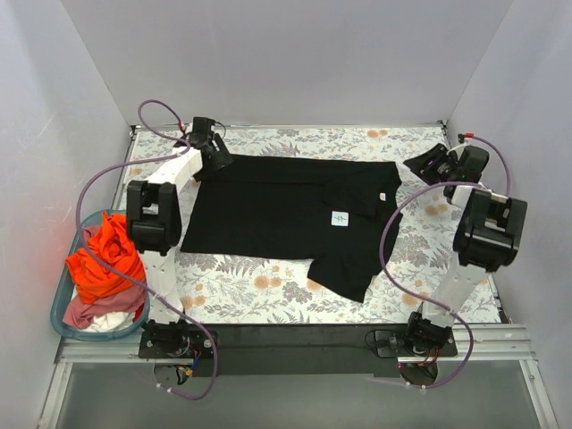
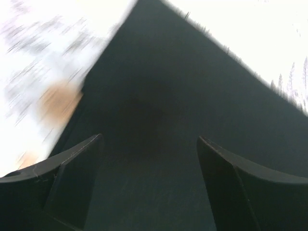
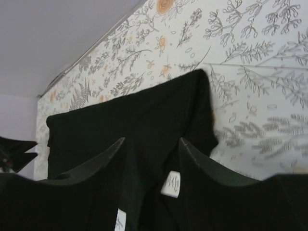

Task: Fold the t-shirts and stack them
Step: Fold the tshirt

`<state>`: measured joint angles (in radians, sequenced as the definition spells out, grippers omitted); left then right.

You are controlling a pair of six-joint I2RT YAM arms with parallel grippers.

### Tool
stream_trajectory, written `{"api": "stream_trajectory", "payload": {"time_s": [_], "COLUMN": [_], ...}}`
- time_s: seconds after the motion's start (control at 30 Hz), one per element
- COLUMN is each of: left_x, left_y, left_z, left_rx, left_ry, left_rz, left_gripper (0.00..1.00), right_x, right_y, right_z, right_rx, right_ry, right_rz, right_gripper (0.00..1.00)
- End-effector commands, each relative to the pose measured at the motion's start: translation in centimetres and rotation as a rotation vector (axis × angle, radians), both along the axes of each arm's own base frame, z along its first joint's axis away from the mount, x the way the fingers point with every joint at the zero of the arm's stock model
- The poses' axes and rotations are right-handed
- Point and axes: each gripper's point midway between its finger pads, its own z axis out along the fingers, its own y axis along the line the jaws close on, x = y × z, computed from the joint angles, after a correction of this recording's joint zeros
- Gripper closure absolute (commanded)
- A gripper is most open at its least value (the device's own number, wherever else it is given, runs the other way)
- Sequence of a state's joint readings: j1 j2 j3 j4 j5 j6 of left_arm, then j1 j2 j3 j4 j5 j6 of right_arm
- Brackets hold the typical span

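My left arm reaches far forward over the floral table cover, elbow raised and wrist turned inward. That puts my left gripper over the far left corner of the black t-shirt. Its fingers are spread wide and hold nothing. Flat black cloth lies below and between them, and the shirt's edge runs off ahead on either side.

My right arm rises from its base to a high elbow, then the forearm goes on toward the far wall. The wrist bends left, so my right gripper points at the shirt's far right corner from just beside it. Those fingers also stand apart and hold nothing. The shirt lies ahead of them and lower down, and a small white label shows in the gap close to one finger.

Well behind my left fingers, beside that arm's elbow, the teal basket holds an orange-red shirt, a pink shirt and a white shirt.
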<state>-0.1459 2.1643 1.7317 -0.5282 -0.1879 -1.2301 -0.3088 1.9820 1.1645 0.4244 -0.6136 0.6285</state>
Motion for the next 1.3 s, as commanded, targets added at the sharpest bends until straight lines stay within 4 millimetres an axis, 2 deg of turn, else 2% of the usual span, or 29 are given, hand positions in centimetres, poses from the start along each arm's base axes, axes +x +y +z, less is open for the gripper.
{"api": "stream_trajectory", "payload": {"time_s": [0.0,0.03,0.07,0.1,0.13,0.17,0.2,0.23,0.27,0.3,0.33,0.37,0.43,0.53,0.67,0.73,0.9,1.1,1.27], "left_x": [-4.3,-6.1,-7.4,-9.9,-11.6,-13.3,-14.7,-17.2,-18.3,-19.3,-21.0,-21.8,-23.6,-24.2,-24.5,-24.6,-23.7,-23.8,-25.0], "left_y": [1.5,1.9,2.1,2.5,2.7,3.0,3.3,3.7,3.9,4.2,4.7,5.4,6.4,7.0,7.6,8.2,8.7,9.2,9.1], "left_z": [8.1,10.4,10.5,8.4,8.3,9.3,9.1,7.0,7.8,7.2,5.4,5.4,3.5,2.5,0.3,-0.6,-1.0,-2.7,-4.2], "left_rx": [0.028,0.029,0.030,0.037,0.039,0.033,0.027,0.041,0.035,0.039,0.059,0.087,0.119,0.140,0.178,0.216,0.241,0.258,0.251], "left_ry": [-0.096,-0.124,-0.118,-0.057,-0.038,-0.056,-0.047,0.020,-0.003,0.010,0.057,0.052,0.096,0.099,0.162,0.188,0.159,0.187,0.248], "left_rz": [0.026,0.032,0.038,0.047,0.051,0.063,0.079,0.087,0.093,0.100,0.109,0.136,0.174,0.215,0.245,0.264,0.276,0.281,0.281], "left_gripper": [0.23,0.23,0.23,0.23,0.23,0.23,0.23,0.23,0.24,0.26,0.27,0.29,0.33,0.36,0.40,0.42,0.46,0.50,0.50], "right_x": [-5.1,-6.5,-8.0,-10.0,-12.2,-13.4,-15.4,-16.9,-18.0,-19.5,-20.7,-21.6,-23.2,-24.7,-25.7,-25.8,-25.9,-26.0,-26.1], "right_y": [1.2,1.4,2.8,2.6,3.2,4.8,4.7,5.2,6.3,6.7,7.0,7.7,7.9,8.3,9.3,9.5,9.5,9.5,9.5], "right_z": [0.5,1.9,1.5,-0.1,0.5,0.3,-1.3,-0.6,-1.0,-1.9,-1.9,-2.3,-3.0,-3.5,-3.7,-3.6,-3.8,-4.0,-4.3], "right_rx": [-0.157,-0.243,-0.281,-0.341,-0.377,-0.420,-0.472,-0.500,-0.522,-0.551,-0.556,-0.563,-0.590,-0.622,-0.620,-0.621,-0.620,-0.623,-0.623], "right_ry": [0.117,0.097,0.138,0.213,0.245,0.249,0.304,0.303,0.311,0.344,0.357,0.372,0.393,0.389,0.368,0.355,0.336,0.343,0.348], "right_rz": [-0.013,0.000,0.026,-0.003,0.003,0.041,0.020,0.020,0.047,0.059,0.072,0.102,0.123,0.137,0.179,0.188,0.188,0.191,0.195], "right_gripper": [0.45,0.44,0.44,0.41,0.41,0.40,0.39,0.39,0.39,0.39,0.38,0.38,0.37,0.37,0.37,0.37,0.38,0.38,0.39]}}
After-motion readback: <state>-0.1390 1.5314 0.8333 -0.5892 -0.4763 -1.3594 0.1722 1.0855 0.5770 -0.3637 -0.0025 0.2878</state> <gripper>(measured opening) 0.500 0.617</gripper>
